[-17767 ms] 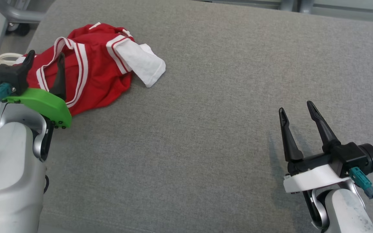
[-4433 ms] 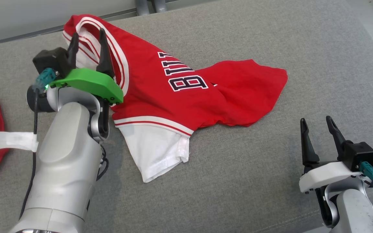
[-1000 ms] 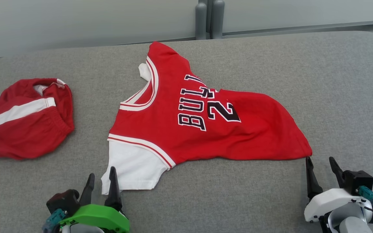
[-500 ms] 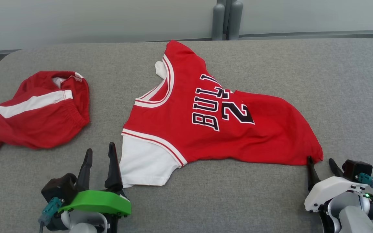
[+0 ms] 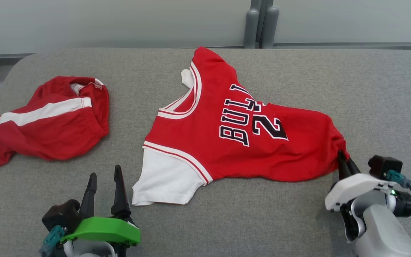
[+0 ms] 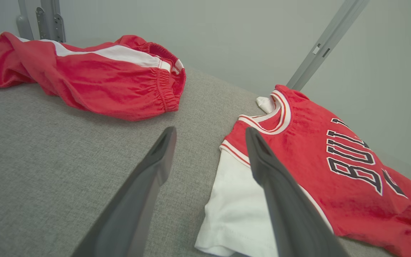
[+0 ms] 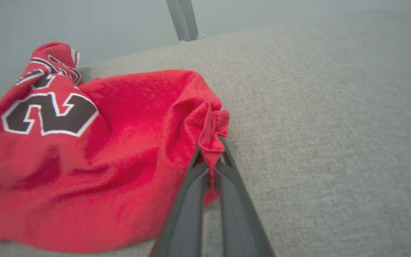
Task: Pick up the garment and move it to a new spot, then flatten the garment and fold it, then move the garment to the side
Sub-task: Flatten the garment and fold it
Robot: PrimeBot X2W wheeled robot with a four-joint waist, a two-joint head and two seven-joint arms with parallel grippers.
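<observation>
Head view shows the grey padded surface (image 5: 298,221) bearing everything. Across its middle lies the garment (image 5: 227,150), a red jersey with black lettering. Its long axis runs crosswise before the robot, collar end toward the robot's left, hem end toward its right. A pair of red shorts (image 5: 48,121) with a white stripe lies well apart from the garment, beyond its collar end. The garment's white sleeve (image 5: 162,178) juts from its near edge. At the garment's hem corner the right fingers (image 5: 344,165) are pressed together, and in the right wrist view a pinch of red cloth is caught between their tips. The left fingers (image 5: 118,187) stand spread wide with nothing in them, just beside the sleeve's outer edge and seemingly clear of it. Flattening looks to be the step in hand. With the hem end already gripped, the sleeve end lies just ahead of the left fingers and slightly toward the garment's middle. That arm is therefore the nearer one to take it and draw the cloth taut along its length.
</observation>
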